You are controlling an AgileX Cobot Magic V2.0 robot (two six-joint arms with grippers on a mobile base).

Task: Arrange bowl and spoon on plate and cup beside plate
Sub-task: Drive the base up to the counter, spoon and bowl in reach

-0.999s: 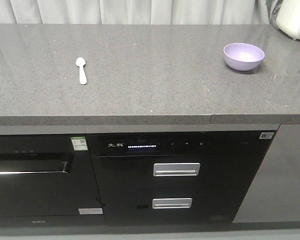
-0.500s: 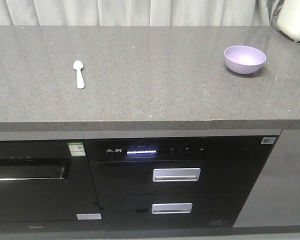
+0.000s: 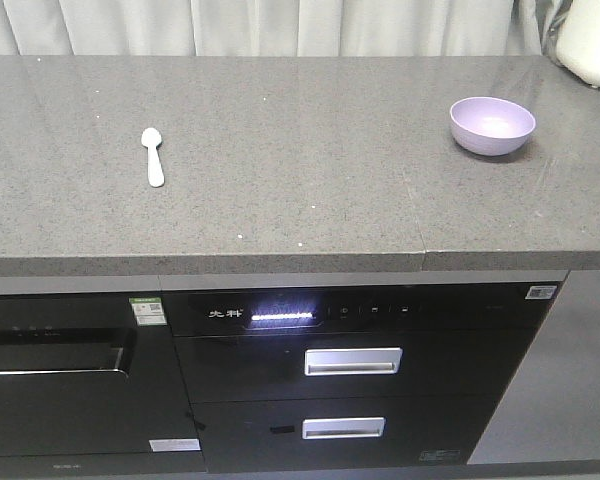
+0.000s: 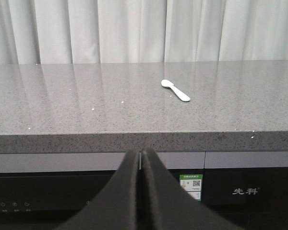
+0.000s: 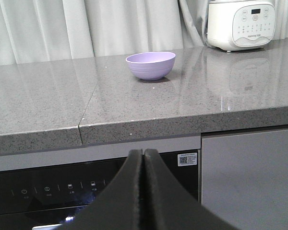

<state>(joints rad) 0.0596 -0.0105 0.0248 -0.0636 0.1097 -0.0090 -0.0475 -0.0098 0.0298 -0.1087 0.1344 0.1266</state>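
opening both tight-closed jaws comes first: left gripper (image 4: 140, 153) suits the spoon (image 3: 152, 157), right gripper (image 5: 143, 153) the bowl (image 3: 492, 124) (plate, cup unseen); lift above the tabletop (image 3: 300, 150) edge.

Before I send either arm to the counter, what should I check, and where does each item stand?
1. Spoon lying free on the counter: ok.
2. Bowl upright and empty: ok.
3. Plate in view: not ok, none seen.
4. Cup in view: not ok, none seen.
5. Left gripper open: not ok, shut, empty.
6. Right gripper open: not ok, shut, empty.
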